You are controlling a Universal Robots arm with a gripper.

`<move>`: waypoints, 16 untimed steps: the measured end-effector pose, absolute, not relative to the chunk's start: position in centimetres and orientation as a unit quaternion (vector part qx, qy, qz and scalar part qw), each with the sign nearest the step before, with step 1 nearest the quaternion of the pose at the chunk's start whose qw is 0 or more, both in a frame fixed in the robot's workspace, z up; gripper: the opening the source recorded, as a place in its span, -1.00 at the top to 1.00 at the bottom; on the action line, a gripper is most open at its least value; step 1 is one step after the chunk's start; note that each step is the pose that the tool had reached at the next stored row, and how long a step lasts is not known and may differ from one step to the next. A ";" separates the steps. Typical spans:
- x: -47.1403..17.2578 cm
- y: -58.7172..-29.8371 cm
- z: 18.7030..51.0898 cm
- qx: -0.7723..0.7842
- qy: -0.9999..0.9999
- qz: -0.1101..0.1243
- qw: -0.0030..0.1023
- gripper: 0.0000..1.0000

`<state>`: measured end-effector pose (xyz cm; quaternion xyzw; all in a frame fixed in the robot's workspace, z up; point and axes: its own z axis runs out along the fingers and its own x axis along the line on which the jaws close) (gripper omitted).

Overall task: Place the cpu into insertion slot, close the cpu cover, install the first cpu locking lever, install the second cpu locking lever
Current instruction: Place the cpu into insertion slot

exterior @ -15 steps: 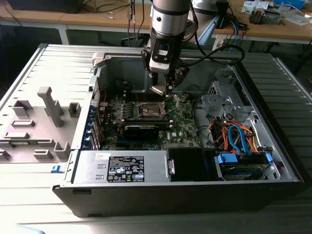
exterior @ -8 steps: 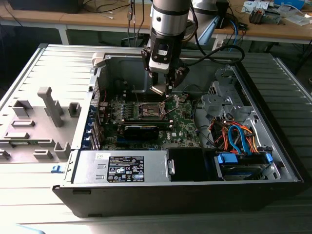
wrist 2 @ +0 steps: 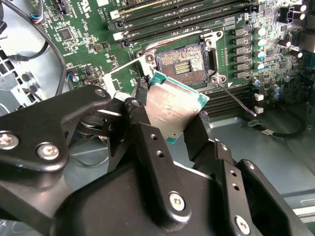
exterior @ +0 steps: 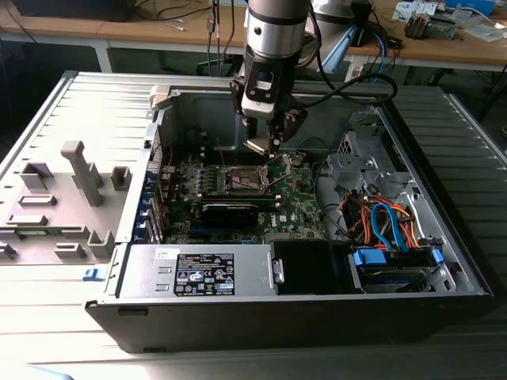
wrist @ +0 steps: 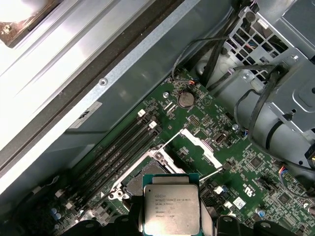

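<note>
Above the bare insertion slot [exterior: 242,179], you hold the cpu [exterior: 257,146] clear of it
In the exterior view your gripper [exterior: 268,142] hangs inside the open computer case [exterior: 317,313], and the cpu sits tilted at its tips, just above the slot in the green board [exterior: 299,202] and apart from it. In the second wrist view your fingers [wrist 2: 142,130] are clamped on two opposite edges of the cpu [wrist 2: 172,105], silver top towards the camera, while the slot's dark centre [wrist 2: 183,63] lies uncovered beyond it, near the memory slots [wrist 2: 157,14]. In the first wrist view the cpu [wrist: 171,209] hides part of the slot [wrist: 140,174], and the cpu cover [wrist: 201,146] stands swung up just beside it
</note>
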<state>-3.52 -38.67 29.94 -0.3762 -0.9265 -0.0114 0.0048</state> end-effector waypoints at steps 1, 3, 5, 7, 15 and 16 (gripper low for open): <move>-3.5 -38.7 29.9 -0.377 -0.926 -0.011 0.005 -0.09; -3.5 -38.7 29.9 -0.379 -0.925 -0.011 0.005 -0.09; -3.5 -38.7 29.9 -0.380 -0.925 -0.011 0.005 -0.09; -3.5 -38.7 29.9 -0.382 -0.924 -0.011 0.005 -0.09; -3.5 -38.7 29.9 -0.387 -0.922 -0.011 0.005 -0.09; -3.5 -38.7 29.9 -0.387 -0.922 -0.011 0.005 -0.09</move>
